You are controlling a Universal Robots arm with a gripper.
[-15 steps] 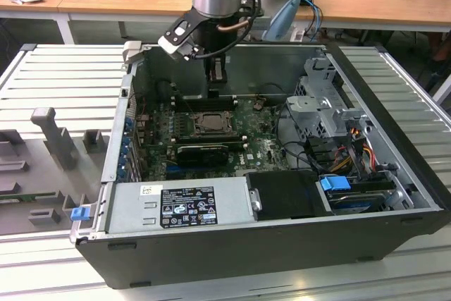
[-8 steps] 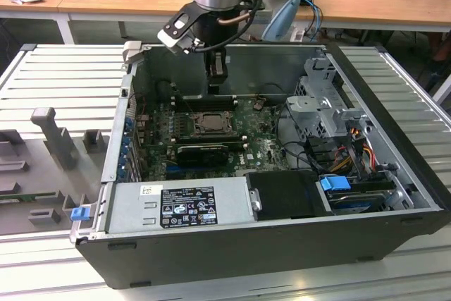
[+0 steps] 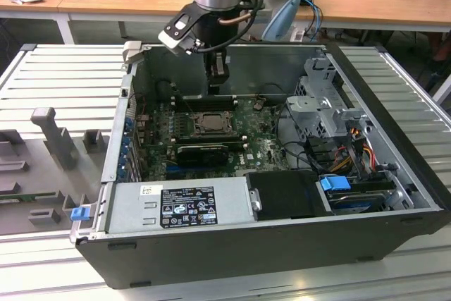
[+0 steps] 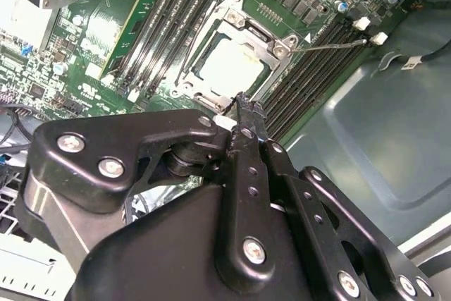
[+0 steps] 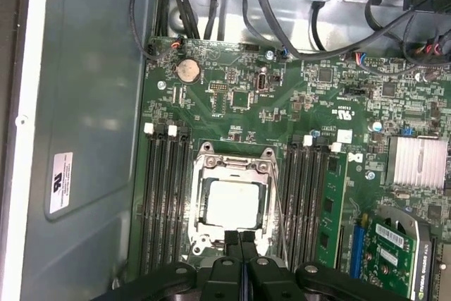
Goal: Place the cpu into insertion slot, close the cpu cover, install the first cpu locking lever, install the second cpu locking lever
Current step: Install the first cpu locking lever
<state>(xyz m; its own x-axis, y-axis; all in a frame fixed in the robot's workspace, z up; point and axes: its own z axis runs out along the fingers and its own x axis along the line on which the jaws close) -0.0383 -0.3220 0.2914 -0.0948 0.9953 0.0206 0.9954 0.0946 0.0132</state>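
My gripper [image 5: 239,236] hangs empty, fingers pressed together, at the edge of the cpu cover [image 5: 236,166]. The cover lies down over the cpu [image 5: 232,206], which sits in the insertion slot [image 5: 200,206]. One locking lever [image 4: 331,45] juts out loose, so I judge the latching is left.

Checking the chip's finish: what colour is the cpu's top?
Pale silver-grey; the cpu shows best in the first wrist view.

Pale silver-grey cpu [image 5: 234,204] seated flat in the dark-framed insertion slot [image 5: 200,206]; silvery cpu cover [image 5: 236,167] lying flat around it, square central opening leaving the chip's top showing.
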